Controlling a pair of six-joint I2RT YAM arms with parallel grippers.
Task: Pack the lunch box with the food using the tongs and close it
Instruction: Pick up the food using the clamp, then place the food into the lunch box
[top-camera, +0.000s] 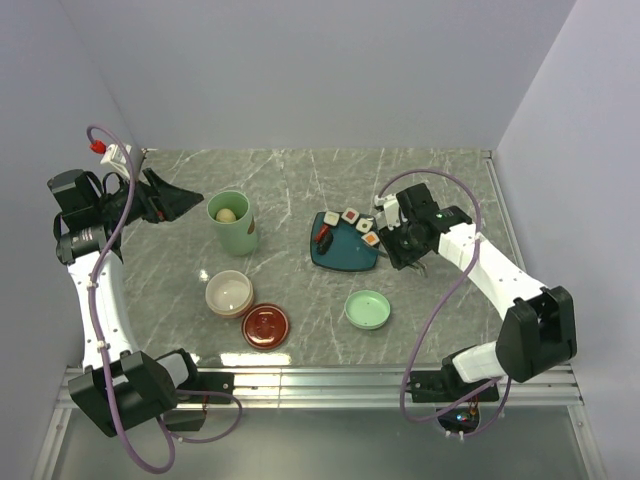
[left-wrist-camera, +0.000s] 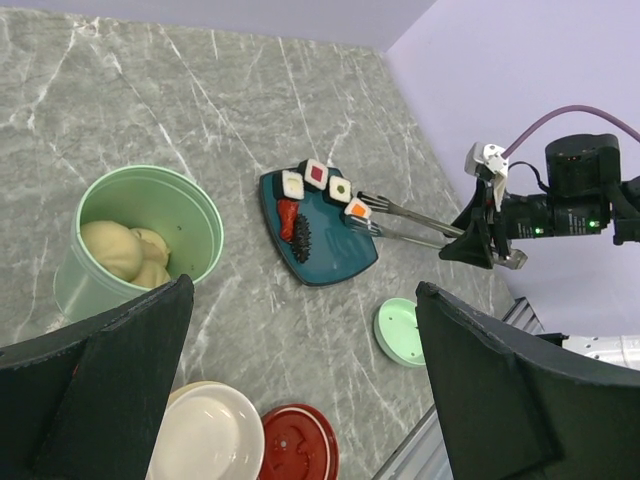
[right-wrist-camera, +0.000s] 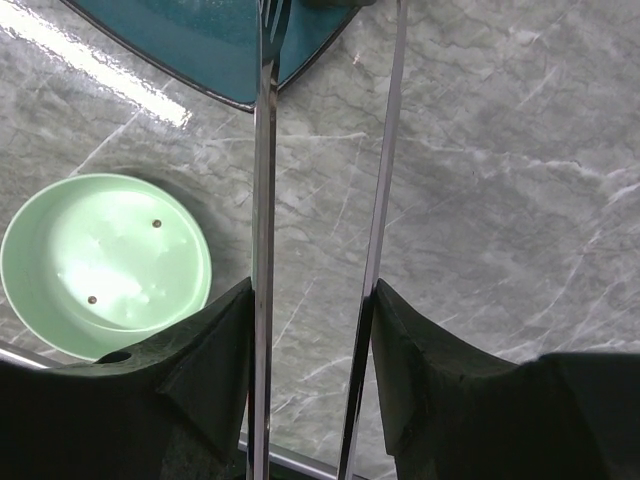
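grey marble worktop (top-camera: 300, 180) carries everything. left gripper (top-camera: 180, 200) hangs over the far-left corner, fingers (left-wrist-camera: 100, 360) wide apart, holding nothing. right gripper (top-camera: 405, 238) is right of centre, fingers (right-wrist-camera: 200, 370) clamped from outside on the long slim silver metal tongs (right-wrist-camera: 263, 200), part-way along them; tong arms pressed in, not closed.

dark teal square plate (top-camera: 345, 255) lies just right of the worktop's centre; tall mint-green cylindrical pot (top-camera: 238, 238) is left of centre, open, beige round balls (left-wrist-camera: 110, 250) inside. shallow cream bowl (top-camera: 229, 293) looks empty, toward the near edge, left of centre; dark-red round lid (top-camera: 266, 325) is just beside it, contact unclear. flat round mint-green lid (top-camera: 367, 309) lies between plate and near edge. four white sushi squares (left-wrist-camera: 317, 173) line the plate's far side; a red piece and a dark piece (left-wrist-camera: 290, 215) sit at its left.

likely risks:
- off-centre squeeze squirts the orange-topped sushi square (left-wrist-camera: 358, 209) off the plate's right corner.
- thin arms twist or slide in the fingers, since the grip is mid-length.
- tips dragging could skid the plate.
- a light pinch drops the piece on the carry toward the bowl.

tongs' long axis runs roughly parallel to the near edge; tips point toward the left edge and straddle the orange-topped piece, contact unclear. joined end sticks out behind the gripper toward the right edge.
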